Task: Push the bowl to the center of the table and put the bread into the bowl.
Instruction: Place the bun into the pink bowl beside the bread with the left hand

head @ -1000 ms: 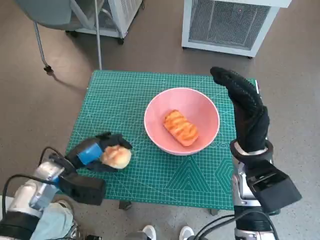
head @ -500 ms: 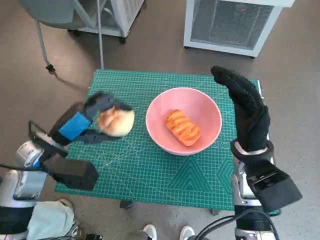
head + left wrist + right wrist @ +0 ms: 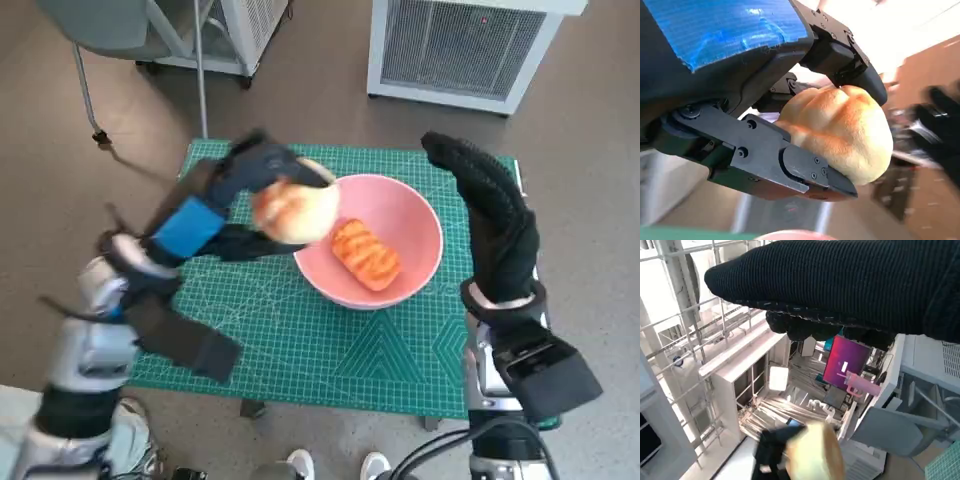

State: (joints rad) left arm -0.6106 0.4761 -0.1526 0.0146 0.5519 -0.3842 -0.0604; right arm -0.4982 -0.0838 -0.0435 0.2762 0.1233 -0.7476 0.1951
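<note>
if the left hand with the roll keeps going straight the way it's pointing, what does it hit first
Most likely the pink bowl: the left hand holds the round bread roll at its near rim, heading rightward. Height above the rim is unclear, so it may pass over.

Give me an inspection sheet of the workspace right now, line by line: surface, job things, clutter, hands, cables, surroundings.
Surface: small table covered by a green cutting mat.
Job's things: pink bowl sits on the mat, toward its right half, and holds a glazed striped pastry; a round bread roll is held over the bowl's left rim.
Clutter: nothing seen.
Hands: left hand grips the roll between its black fingers; right hand is raised beside the bowl's right side, fingers extended, holding nothing.
Cables: black cables run by both forearms at the lower edge of the head view.
Surroundings: white grilled cabinet beyond the table, chair leg at far left, shoes at the near edge.
</note>
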